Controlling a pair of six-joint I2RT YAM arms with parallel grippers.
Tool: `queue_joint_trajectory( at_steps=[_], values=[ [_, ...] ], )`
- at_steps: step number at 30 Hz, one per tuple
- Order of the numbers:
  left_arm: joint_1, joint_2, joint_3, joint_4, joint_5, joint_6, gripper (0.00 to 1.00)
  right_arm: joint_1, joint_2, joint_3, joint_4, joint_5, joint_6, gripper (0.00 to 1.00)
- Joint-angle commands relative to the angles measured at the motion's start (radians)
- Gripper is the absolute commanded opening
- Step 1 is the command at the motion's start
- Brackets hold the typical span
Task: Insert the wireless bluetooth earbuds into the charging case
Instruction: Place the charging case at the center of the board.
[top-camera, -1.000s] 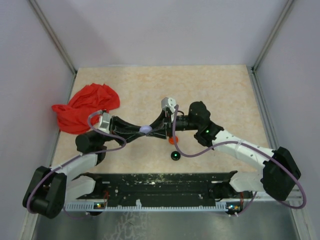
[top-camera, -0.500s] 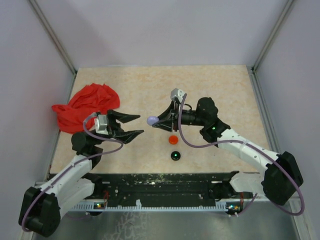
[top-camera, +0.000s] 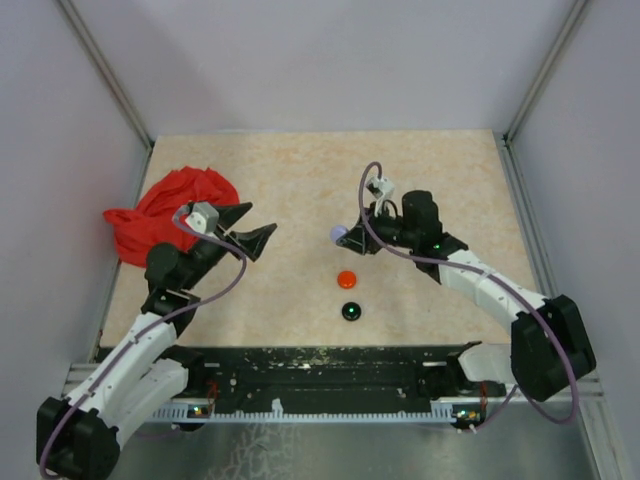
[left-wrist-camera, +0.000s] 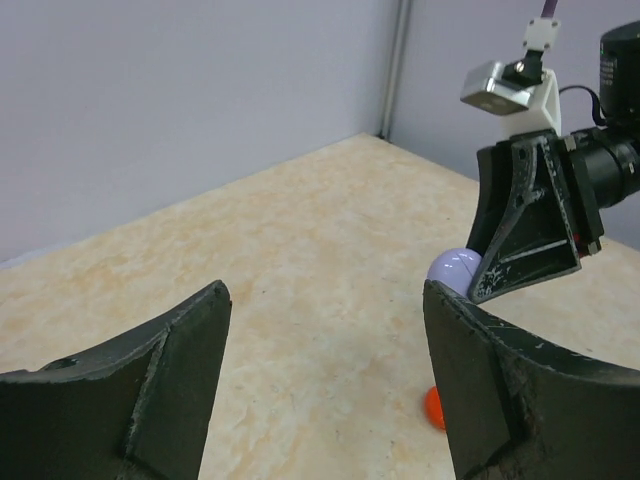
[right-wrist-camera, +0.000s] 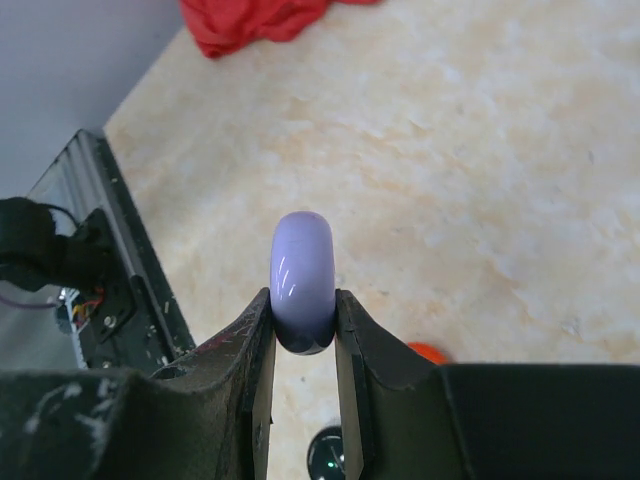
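Left arm (top-camera: 140, 345) has jaws wide apart; right arm (top-camera: 482, 287) has jaws clamped narrow.

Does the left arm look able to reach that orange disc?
Probably yes: the left gripper is open and empty, bare table lies between it and the orange disc, and the right gripper, holding a lavender disc, sits farther back.
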Motion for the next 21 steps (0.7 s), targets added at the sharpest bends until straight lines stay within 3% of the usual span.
queue_joint_trajectory(
  at_steps=[1,14,21],
  values=[
    [0.002,-0.011,0.050,-0.127,-0.134,0.038,0.82,-0.062,0.089,0.006,-0.071,0.073,0.070,0.09],
    [0.003,-0.023,0.063,-0.189,-0.250,0.040,0.86,-0.102,0.442,0.082,-0.075,0.058,0.169,0.09],
    [0.005,-0.015,0.074,-0.205,-0.254,0.028,0.88,-0.102,0.533,0.114,-0.091,0.055,0.187,0.13]
  ],
)
